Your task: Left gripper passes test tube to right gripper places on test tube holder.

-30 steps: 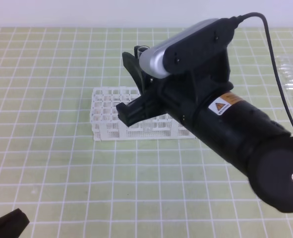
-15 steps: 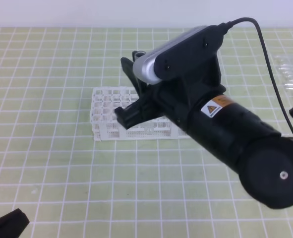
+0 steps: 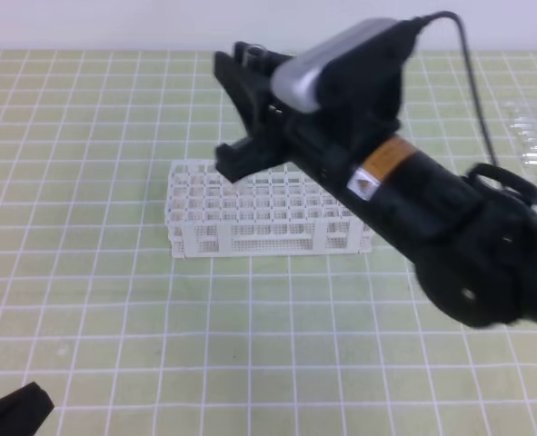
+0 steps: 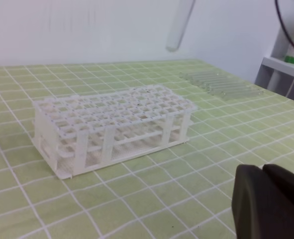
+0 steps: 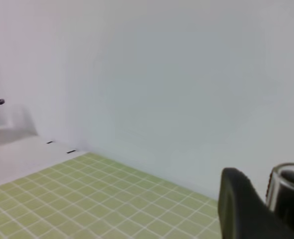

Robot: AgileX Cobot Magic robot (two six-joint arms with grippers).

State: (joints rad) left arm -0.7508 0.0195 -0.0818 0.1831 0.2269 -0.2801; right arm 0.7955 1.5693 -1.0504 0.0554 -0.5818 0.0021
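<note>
Exterior high view has my right gripper (image 3: 241,109) raised above the far side of the test tube holder (image 3: 259,213), jaws pinched on the test tube (image 3: 253,54), whose open rim just peeks above the upper jaw. My right wrist camera confirms it: the glass rim (image 5: 288,174) sits right beside one black finger (image 5: 239,209). From the left wrist view, the tube's round bottom (image 4: 179,25) hangs in the air, tilted, well above the white rack (image 4: 112,124) and clear of every hole.

What worries me is that tilt. If I descend with the tube leaning like this, I judge its tip would strike a grid wall instead of entering a square, and glass on plastic could skid, jam or chip. My hold is near the rim, so the long free end can swing, and a light clamp on smooth glass may let it slip through.

My right arm reaches in from the right edge, forearm sloping upward toward the rack, wrist angled so the jaws point up and left. My left gripper (image 4: 271,204) rests low near the mat's front left corner, jaws together and empty. Spare tubes (image 4: 221,83) lie well off to the right.
</note>
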